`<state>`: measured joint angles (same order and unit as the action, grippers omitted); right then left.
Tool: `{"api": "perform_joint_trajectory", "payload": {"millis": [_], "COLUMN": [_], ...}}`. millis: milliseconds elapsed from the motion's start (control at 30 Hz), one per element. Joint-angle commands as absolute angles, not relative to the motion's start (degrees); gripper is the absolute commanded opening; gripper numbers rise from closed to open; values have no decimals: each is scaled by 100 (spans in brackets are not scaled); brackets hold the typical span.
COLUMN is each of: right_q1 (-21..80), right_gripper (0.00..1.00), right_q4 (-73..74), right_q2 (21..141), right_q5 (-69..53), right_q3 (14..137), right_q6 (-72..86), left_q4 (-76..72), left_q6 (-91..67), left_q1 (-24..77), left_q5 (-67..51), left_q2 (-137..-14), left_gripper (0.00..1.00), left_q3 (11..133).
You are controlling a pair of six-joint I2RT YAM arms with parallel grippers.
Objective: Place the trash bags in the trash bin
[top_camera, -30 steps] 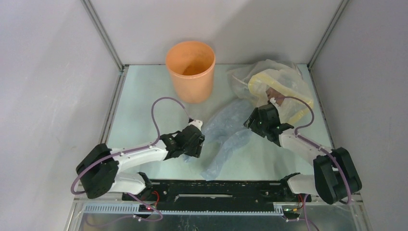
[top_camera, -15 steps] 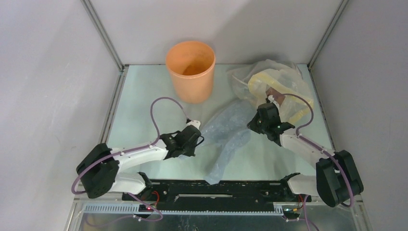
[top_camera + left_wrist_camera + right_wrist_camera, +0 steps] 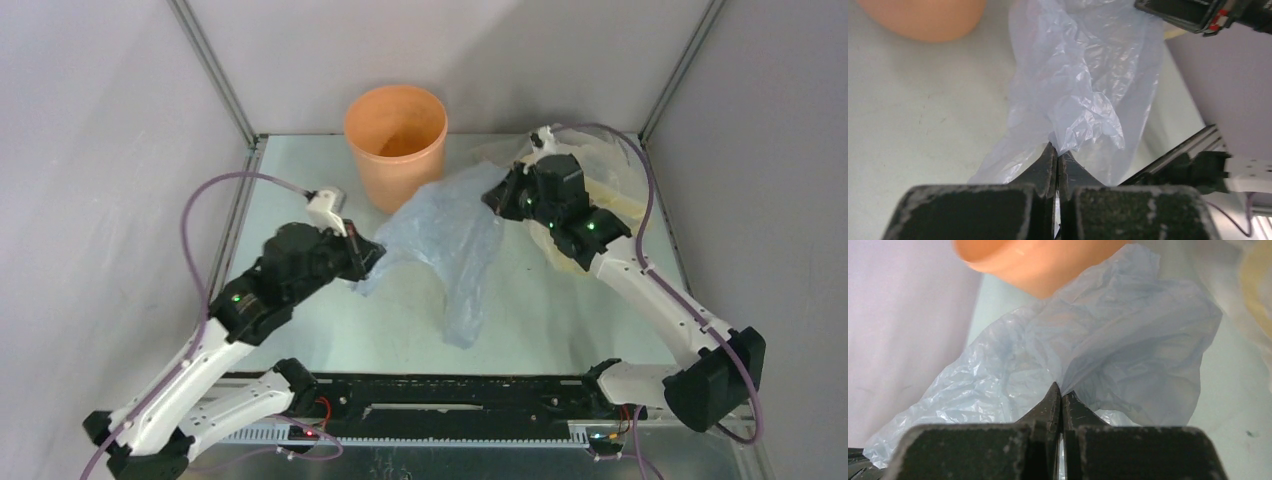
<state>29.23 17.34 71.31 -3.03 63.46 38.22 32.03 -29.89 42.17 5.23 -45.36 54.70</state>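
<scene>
Currently I see my left tool (image 3: 1057,150) and right tool (image 3: 1062,390) each pinched tight on the trash bag (image 3: 445,225), which hangs stretched between them above the desk (image 3: 300,170), just beside the trash bin (image 3: 396,140).

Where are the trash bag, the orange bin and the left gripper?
trash bag (image 3: 445,225): top view, middle of the lifted film.
orange bin (image 3: 390,178): top view, front outer wall.
left gripper (image 3: 1057,152): left wrist view, shut fingertips pinching the trash bag.

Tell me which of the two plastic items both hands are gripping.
The thin pale blue-grey bag, pinched by the left hand and right hand near the orange bin. The bulkier clear-and-yellow bundle lies ungripped at the back right.
</scene>
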Motion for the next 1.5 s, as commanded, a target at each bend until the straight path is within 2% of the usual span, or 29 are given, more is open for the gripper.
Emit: {"api": "perform_joint_trajectory", "payload": {"millis": [0,233,467,700,867,1000,1133,1200,1333,1367,1467], "right_q1": [3165,3215,3238,3237,3194,3136,3178,3190,3065,3020,2979], "right_gripper": [0,0,0,0,0,39,68,76,76,73,55], "right_q4": [1975,2044,2323,2401,2727,2961,3148,3193,3347,3366,3296], "right_q2": [7413,8145,9551,10786,11749,12156,12025,11905,11808,11819,11906], "right_q5": [-475,-816,-1040,-1067,-1142,-1209,-798,-543,-318,-287,-170], "right_q3": [7541,8884,10593,11896,13120,13679,13627,13523,13412,13392,13388], "right_q6": [3395,3314,3172,3189,3138,3005,2558,2381,2383,2413,2297], "left_q4": [3748,4309,4638,4737,4456,4294,4159,3977,3786,3755,3707], "left_q6": [-2763,-2499,-2248,-2290,-2559,-2691,-2779,-2922,-2989,-2993,-3025], "left_q1": [3876,3662,3201,2191,1501,1163,943,878,847,821,714], "left_q5": [123,250,458,-33,-989,-1319,-1608,-1881,-1869,-1805,-1790], "left_q2": [-4479,-4857,-5301,-5984,-6531,-6843,-7092,-7185,-7223,-7206,-7194], "left_gripper": [0,0,0,0,0,0,0,0,0,0,0], "left_q3": [6309,7959,9140,10070,10378,10495,10457,10350,10222,10191,10138]}}
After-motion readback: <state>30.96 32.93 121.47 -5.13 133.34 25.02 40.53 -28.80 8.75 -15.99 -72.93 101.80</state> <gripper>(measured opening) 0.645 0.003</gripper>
